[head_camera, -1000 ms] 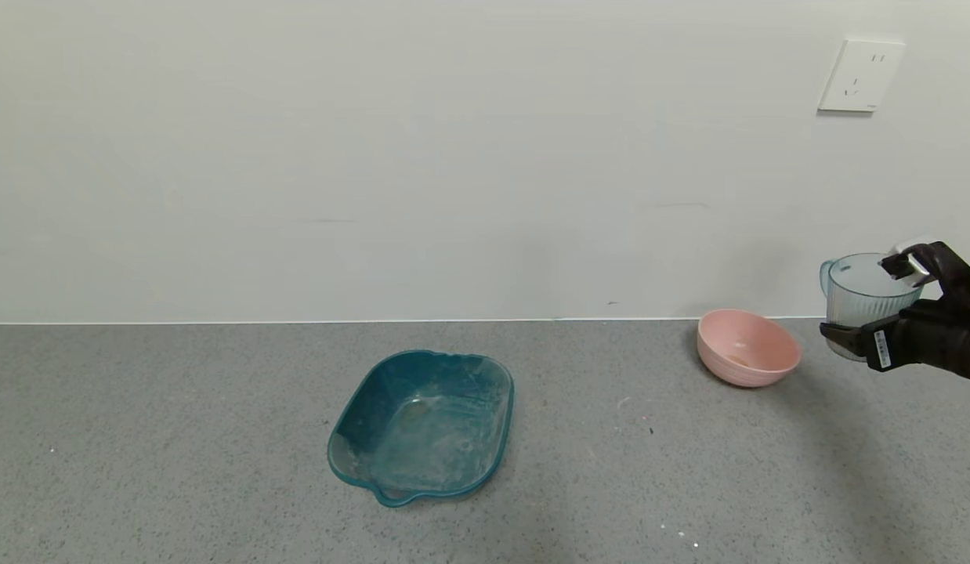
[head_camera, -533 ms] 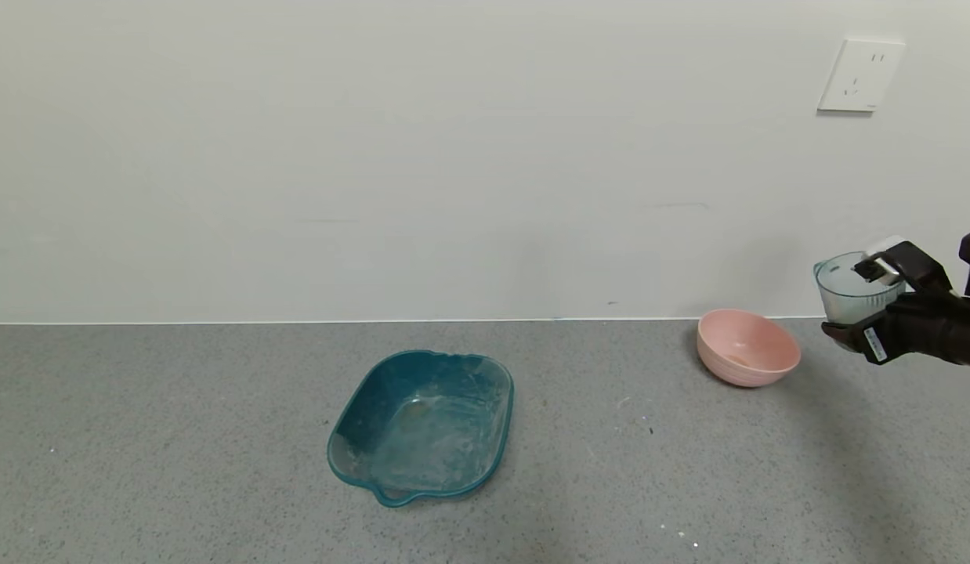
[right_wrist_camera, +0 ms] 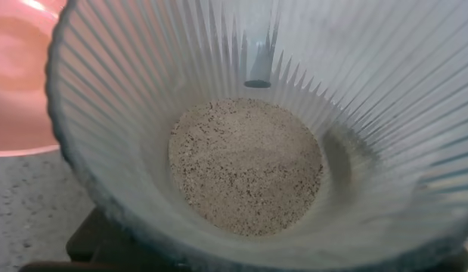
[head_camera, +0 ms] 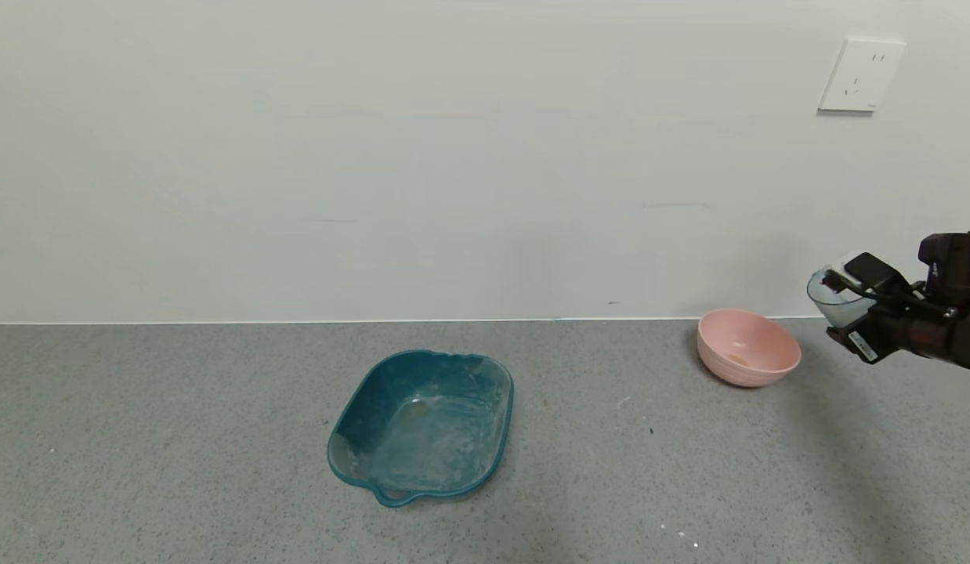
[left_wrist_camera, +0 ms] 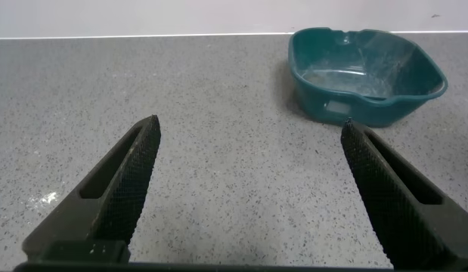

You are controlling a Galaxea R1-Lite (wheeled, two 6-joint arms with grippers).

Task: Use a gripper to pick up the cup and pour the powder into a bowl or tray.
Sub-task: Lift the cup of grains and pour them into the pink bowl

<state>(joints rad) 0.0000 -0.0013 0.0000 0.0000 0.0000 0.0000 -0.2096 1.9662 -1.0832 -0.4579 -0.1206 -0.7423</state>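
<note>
1. Head view: we find the right gripper (head_camera: 852,307) at the far right edge, above the counter (head_camera: 218,439), closed on the cup (head_camera: 834,296) w/ one white-padded finger over the rim and the other under the wall. Cup is airborne, just right of the pink bowl (head_camera: 747,347) and higher than its rim, not yet over it.
2. Head view, attitude: cup is tilted, mouth leaning toward the bowl, i.e. toward the robot's left; its long axis (base to mouth) runs slanted, no longer upright. Teal tray (head_camera: 422,423) sits well apart at centre; not the apparent target.
3. Left wrist view: left gripper (left_wrist_camera: 249,189) is parked over bare counter, fingers spread wide, holding nothing. Teal tray is seen beyond it.
4. Right wrist view: we look down the cup's ribbed inside. Powder (right_wrist_camera: 245,166) lies as a round patch on the base, nothing spilling yet. Pink bowl shows through and beside the cup wall, at one side.
5. Step in hand, our judgement: carry-and-tip phase; pick-up done, pour not yet begun.
6. Next move, our judgement: bring the mouth over the bowl's opening, then tilt further. Risk: powder falls on the counter if tipped short of the rim.
</note>
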